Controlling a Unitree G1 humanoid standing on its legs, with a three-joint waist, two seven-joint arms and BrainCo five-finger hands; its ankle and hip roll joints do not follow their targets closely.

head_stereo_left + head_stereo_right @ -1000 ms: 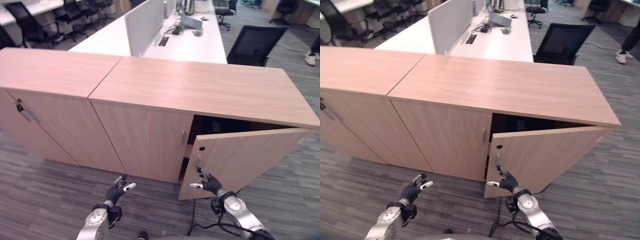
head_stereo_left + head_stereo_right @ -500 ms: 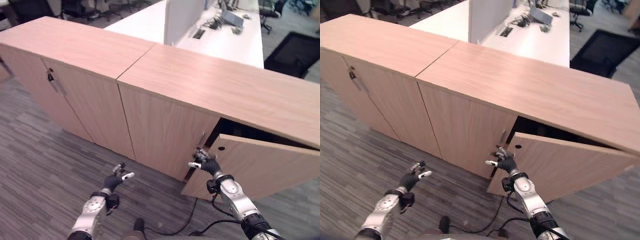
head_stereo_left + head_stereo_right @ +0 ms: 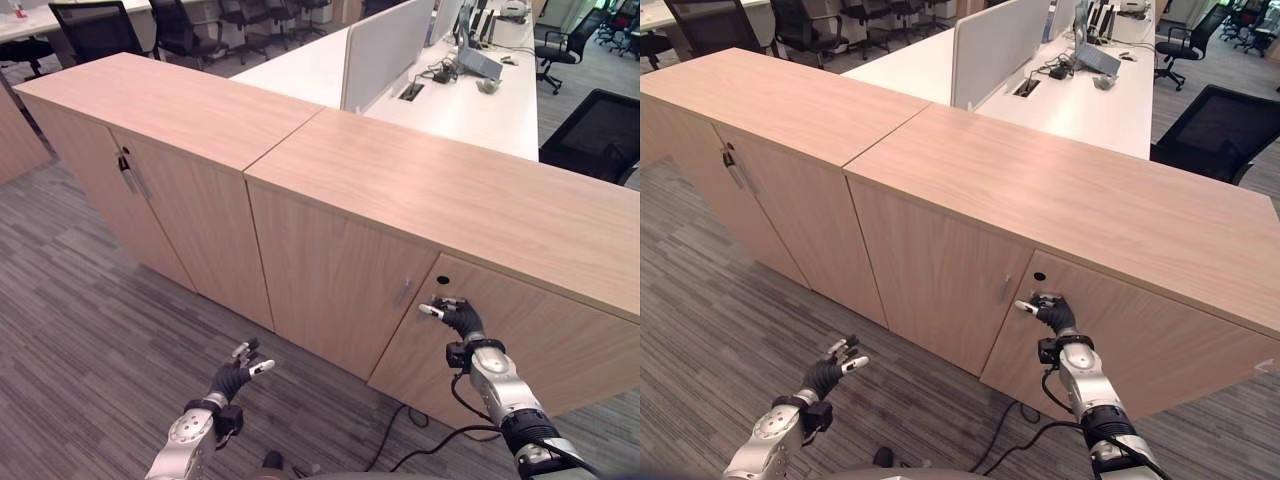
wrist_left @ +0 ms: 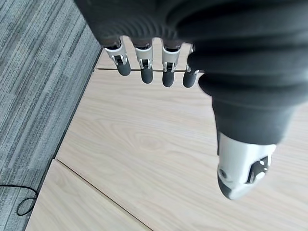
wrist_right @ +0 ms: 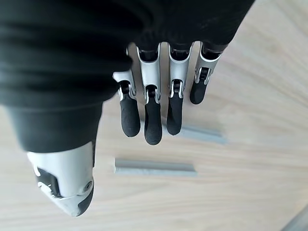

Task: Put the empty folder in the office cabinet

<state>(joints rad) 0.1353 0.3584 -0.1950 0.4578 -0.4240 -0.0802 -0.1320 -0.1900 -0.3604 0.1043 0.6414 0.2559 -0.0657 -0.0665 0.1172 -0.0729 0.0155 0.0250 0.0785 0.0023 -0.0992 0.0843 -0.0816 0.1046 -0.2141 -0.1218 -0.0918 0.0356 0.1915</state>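
The right wrist view shows the right hand (image 5: pixel 144 103) with fingers straight and relaxed, holding nothing, tips at the wooden door beside two slim grey handles (image 5: pixel 155 167). From the head, that hand lies against the shut right door (image 3: pixel 520 335) of the office cabinet (image 3: pixel 420 200). The left hand (image 3: pixel 237 376) hangs open and empty above the grey carpet floor (image 3: pixel 90 300). Behind the cabinet stand a white desk (image 3: pixel 470 100) and black chairs (image 3: pixel 1215 125). Where the folder is cannot be told.

A white office counter (image 3: pixel 430 95) stands well beyond the hands, carrying a grey divider panel (image 3: pixel 385 50) and a laptop (image 3: pixel 478 62). Black office chairs (image 3: pixel 95 25) stand farther off. Grey striped carpet (image 3: pixel 80 330) lies beneath.
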